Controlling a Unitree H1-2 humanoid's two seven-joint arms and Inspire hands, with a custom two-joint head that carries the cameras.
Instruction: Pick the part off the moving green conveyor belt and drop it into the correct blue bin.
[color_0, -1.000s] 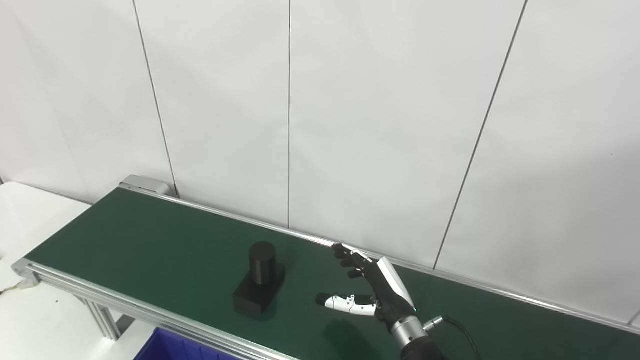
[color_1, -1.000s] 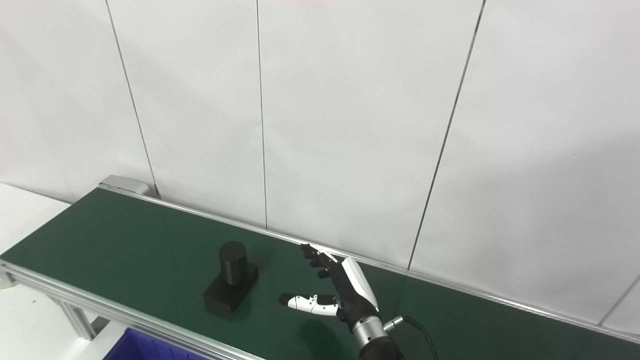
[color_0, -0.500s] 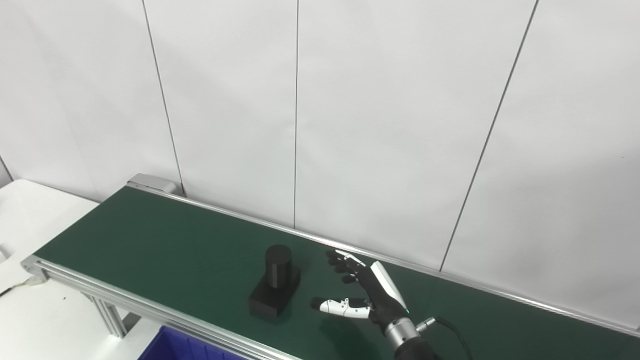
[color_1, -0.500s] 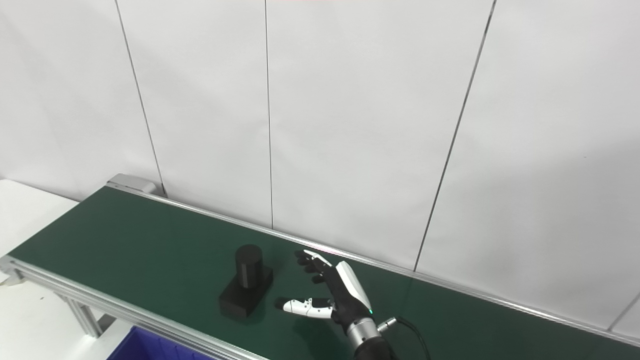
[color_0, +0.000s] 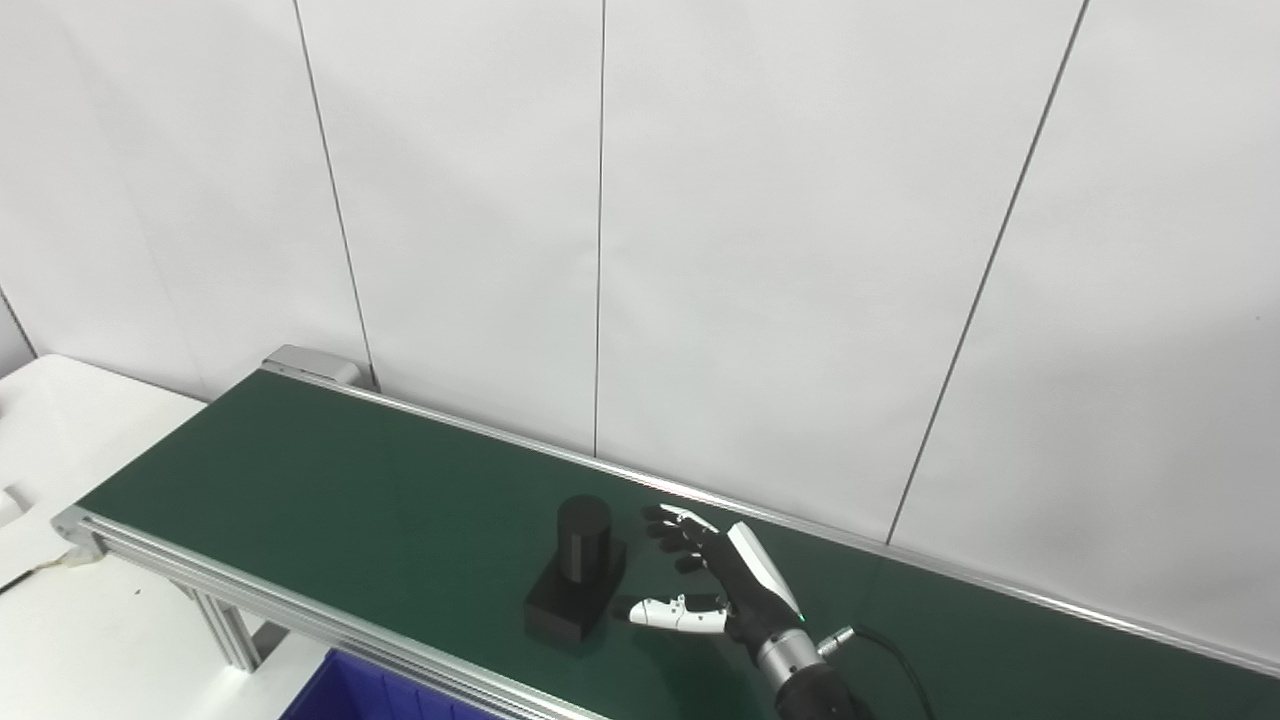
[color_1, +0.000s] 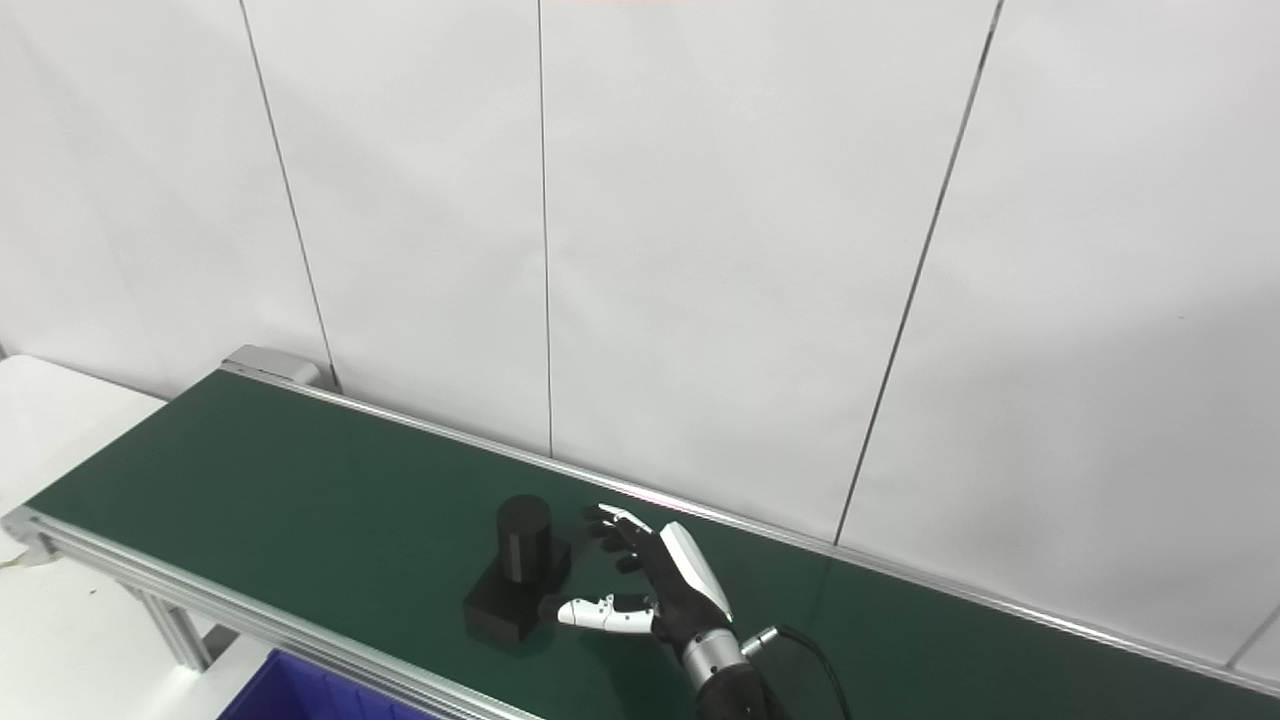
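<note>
The part (color_0: 577, 583) is black: a rectangular base with an upright cylinder on it. It stands on the green conveyor belt (color_0: 330, 480) about midway between the rails, and also shows in the right eye view (color_1: 517, 583). My right hand (color_0: 715, 590) is open just to the right of the part, above the belt, fingers spread toward it and thumb reaching to the base. It holds nothing. The corner of a blue bin (color_0: 370, 695) shows below the belt's front rail. My left hand is out of view.
The belt runs from upper left to lower right between aluminium rails (color_0: 300, 625), against a white panelled wall (color_0: 700, 220). A white table (color_0: 60, 440) lies at the left, past the belt's end. A black cable (color_0: 895, 650) trails from my right wrist.
The part has travelled right along the belt toward my right hand, and the gap between them has nearly closed. The hand stayed open. The camera has shifted slightly.
</note>
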